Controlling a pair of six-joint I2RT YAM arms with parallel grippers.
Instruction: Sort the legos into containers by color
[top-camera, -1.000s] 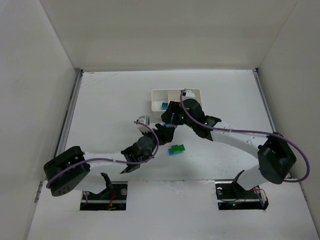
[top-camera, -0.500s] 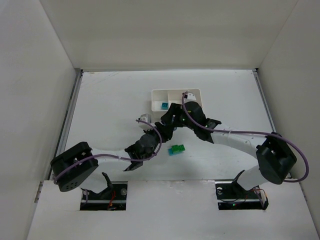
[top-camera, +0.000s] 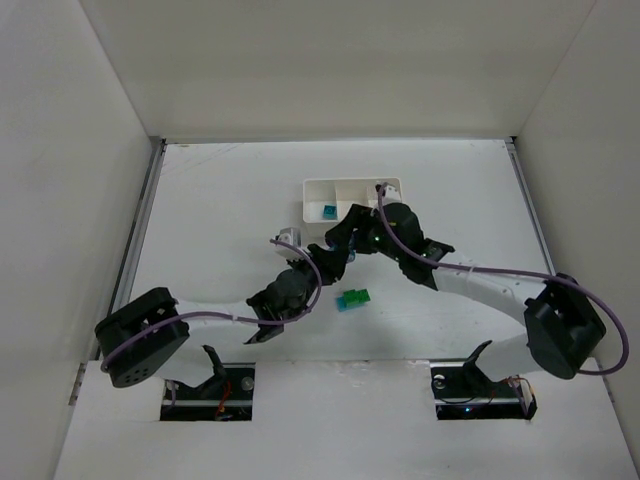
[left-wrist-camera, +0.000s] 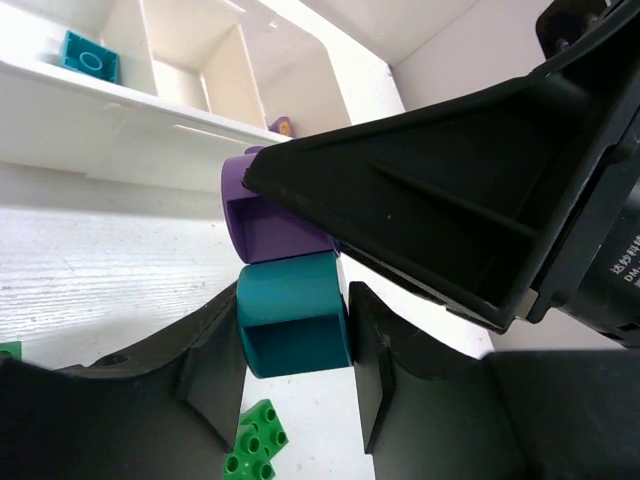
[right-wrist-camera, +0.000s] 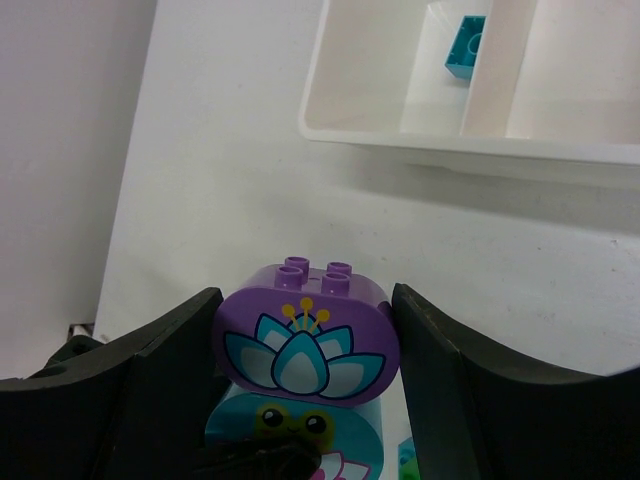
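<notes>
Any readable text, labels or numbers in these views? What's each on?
"达妙科技": white print on the black housing behind the right gripper, left wrist view.
"DM-": the line below it, cut off by the frame edge.
The purple brick and teal brick carry pictures only, no words.
Nothing else readable.

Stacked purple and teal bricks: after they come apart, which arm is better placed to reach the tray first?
Right, likely. The right fingers grip the purple brick, the half nearer the white tray. The left fingers hold the teal brick, farther back.
</notes>
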